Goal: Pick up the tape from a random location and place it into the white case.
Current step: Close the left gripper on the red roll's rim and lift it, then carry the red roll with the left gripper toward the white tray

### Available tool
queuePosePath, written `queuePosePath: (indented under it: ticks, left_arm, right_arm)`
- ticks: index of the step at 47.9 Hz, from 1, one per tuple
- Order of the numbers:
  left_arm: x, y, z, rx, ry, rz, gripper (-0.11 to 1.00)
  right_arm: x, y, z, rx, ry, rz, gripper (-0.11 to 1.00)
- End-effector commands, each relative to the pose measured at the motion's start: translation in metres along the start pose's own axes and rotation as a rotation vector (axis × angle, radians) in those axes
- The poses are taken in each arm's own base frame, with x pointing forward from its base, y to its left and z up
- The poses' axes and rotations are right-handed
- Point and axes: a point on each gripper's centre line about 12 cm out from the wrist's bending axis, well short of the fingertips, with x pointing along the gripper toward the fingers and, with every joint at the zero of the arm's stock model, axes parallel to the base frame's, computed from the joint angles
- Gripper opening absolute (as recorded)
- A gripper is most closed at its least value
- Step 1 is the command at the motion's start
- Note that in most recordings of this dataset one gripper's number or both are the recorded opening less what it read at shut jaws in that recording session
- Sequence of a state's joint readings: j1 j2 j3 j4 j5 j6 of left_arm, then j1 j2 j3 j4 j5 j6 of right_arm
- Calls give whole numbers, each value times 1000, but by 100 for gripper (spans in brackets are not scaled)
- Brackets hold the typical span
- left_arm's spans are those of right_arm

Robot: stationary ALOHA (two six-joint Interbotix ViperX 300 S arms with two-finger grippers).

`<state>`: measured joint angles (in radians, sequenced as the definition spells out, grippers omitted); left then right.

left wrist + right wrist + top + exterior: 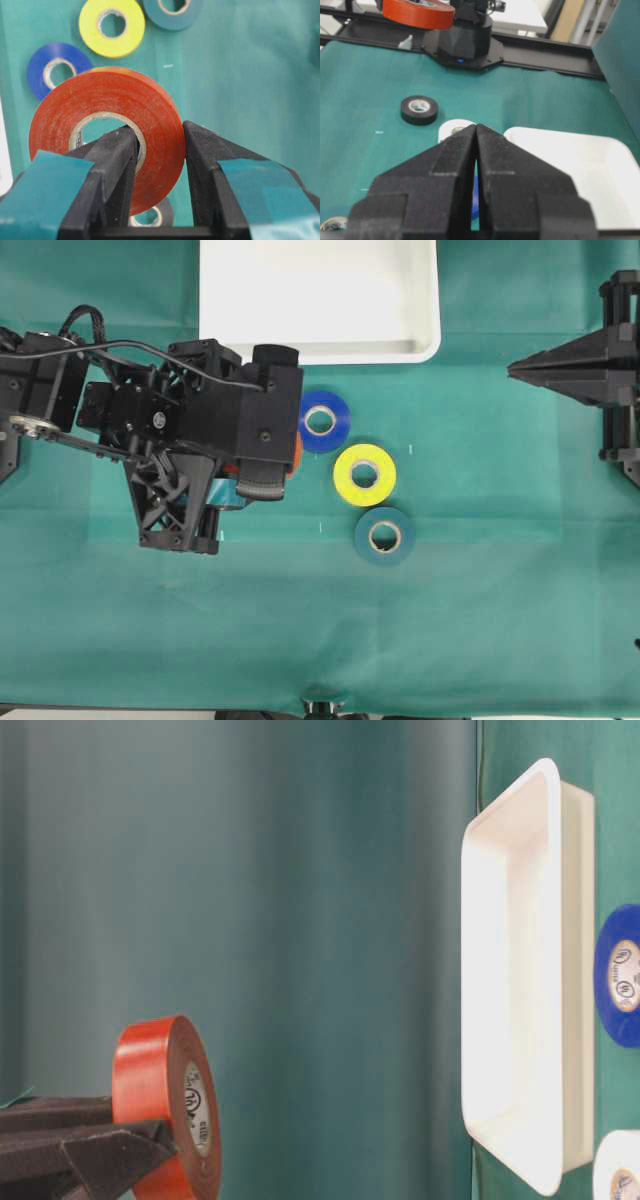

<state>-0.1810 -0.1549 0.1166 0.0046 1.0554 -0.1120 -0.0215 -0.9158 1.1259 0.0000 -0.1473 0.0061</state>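
The left claw [160, 145] holds the orange-red roll of electrical tape [107, 130], one finger through its pale cardboard core and one outside, lifted above the green-clothed counter [480, 620]. It hangs just beside the blue tape roll [323, 421], short of the shallow white rectangular plastic case [320, 348]. The right claw [476, 150] is pressed closed on nothing, well apart from the blue roll.

This looks like a robotics lab set up for testing. The bench [480, 640] is covered with a teal-green cloth, and a matching green screen [250, 920] stands behind it as a backdrop. A black robot arm base [462, 42] is bolted to a dark metal rail [545, 52] along the bench edge. Beyond it, pale tables [520, 15] and a bare frame show.
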Motion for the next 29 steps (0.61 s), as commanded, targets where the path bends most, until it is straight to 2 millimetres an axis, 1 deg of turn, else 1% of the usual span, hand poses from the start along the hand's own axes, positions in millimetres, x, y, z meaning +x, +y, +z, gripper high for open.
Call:
queuePosePath:
  ticks: [1, 6, 12, 16, 20, 29]
  left_arm:
    - [-17, -1, 5, 5, -50, -5, 25]
    - [-17, 0, 5, 2, -51, -2, 25]
    - [-16, 14, 4, -25, -45, 21, 25]
    - [-15, 29, 2, -58, -38, 44, 25]
    - [-12, 49, -3, -100, -25, 74, 25]
    - [-18, 87, -8, -139, -27, 132, 25]
  right_arm:
    - [2, 0, 10, -2, -23, 0, 0]
    - [2, 0, 10, 0, -23, -1, 0]
    - [2, 0, 10, 0, -23, -1, 0]
    - [2, 0, 10, -3, -21, -1, 0]
    - [2, 0, 10, -3, -21, -1, 0]
    - [2, 0, 9, -6, -14, -1, 0]
